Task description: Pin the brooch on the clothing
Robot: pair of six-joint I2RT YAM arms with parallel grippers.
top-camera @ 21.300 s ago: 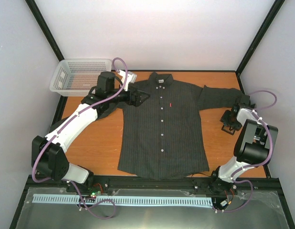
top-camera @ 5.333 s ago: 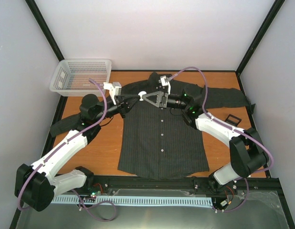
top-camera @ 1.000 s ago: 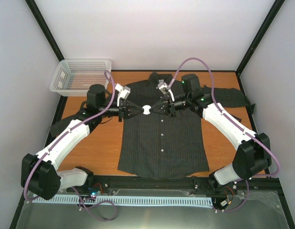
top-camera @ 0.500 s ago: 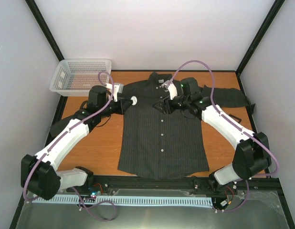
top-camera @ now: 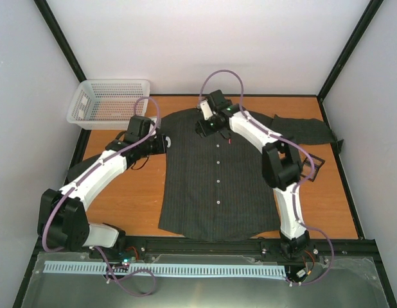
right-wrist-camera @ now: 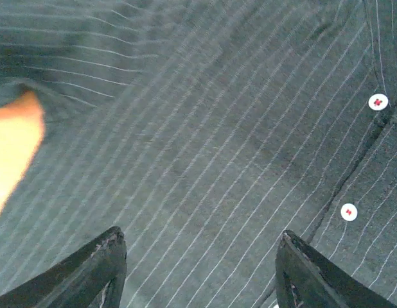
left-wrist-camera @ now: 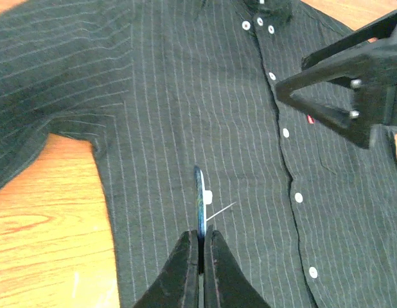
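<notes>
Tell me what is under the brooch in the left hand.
The pinstriped shirt lies under the brooch, which the left hand pinches edge-on. The table beneath that cloth is covered.

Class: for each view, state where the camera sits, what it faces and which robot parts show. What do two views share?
Top external: above and behind the robot, looking down on the shirt; left arm and right arm show.
Left wrist: on the left arm, facing the shirt; left gripper pinching the brooch.
Right wrist: close over the shirt; right gripper open.
Shared: left wrist and top both show the right gripper.
</notes>
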